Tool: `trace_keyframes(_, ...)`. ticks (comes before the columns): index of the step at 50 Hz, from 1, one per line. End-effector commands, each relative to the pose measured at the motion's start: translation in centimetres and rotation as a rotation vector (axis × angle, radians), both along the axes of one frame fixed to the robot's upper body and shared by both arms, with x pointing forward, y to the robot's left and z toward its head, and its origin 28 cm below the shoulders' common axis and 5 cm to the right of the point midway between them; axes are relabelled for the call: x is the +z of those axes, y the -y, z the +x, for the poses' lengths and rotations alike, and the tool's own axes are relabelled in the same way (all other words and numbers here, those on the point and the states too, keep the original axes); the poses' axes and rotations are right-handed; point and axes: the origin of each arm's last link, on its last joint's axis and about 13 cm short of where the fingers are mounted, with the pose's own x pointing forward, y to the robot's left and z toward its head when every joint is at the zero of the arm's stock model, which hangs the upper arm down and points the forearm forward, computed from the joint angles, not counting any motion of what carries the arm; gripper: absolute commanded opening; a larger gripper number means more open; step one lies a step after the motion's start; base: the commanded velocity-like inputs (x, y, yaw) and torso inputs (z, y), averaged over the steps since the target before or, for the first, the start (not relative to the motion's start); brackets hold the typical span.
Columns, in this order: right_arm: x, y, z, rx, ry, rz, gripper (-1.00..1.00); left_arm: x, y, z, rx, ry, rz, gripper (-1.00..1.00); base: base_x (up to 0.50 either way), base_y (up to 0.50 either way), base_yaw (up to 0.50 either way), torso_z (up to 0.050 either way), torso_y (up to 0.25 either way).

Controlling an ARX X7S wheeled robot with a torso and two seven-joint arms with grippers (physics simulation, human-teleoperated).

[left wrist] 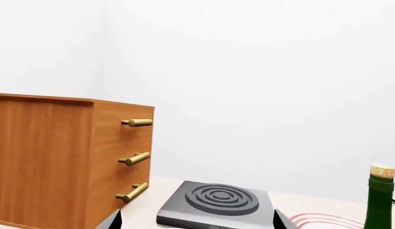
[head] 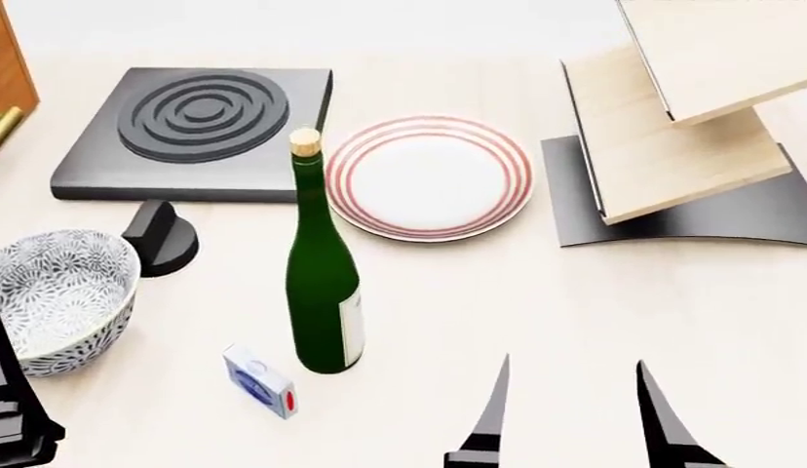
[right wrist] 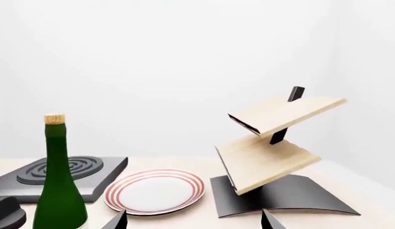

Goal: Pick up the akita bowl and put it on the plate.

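Sitting near-left on the table [head: 573,302], the akita bowl [head: 56,292] looks rigid, glazed, slippery and chippable; pinch its rim wall. Left gripper [head: 111,292] and right gripper [head: 573,409] both spread wide, empty; plate [head: 430,175] is far-centre, past the bottle [head: 323,292].

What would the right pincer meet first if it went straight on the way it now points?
Probably the plate, or the black base of the wooden shelf stand beside it. Both lie just ahead of the open right pincer; its height above the table is unclear.
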Motion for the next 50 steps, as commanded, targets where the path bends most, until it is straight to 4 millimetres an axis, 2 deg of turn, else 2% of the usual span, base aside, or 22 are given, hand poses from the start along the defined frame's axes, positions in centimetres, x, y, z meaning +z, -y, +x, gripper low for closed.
trace_keyframes(1,0.04,-0.05,-0.08,0.009,0.003,0.002,1.0,0.03,0.0,-0.03,-0.001,0.002,-0.001,1.0,0.08,0.0,0.0,0.0,0.0)
trace_keyframes(50,0.1,-0.26,-0.24,0.027,0.004,-0.003,1.0,-0.4,0.08,0.13,-0.013,-0.013,-0.001,1.0,0.08,0.0,0.0,0.0,0.0)
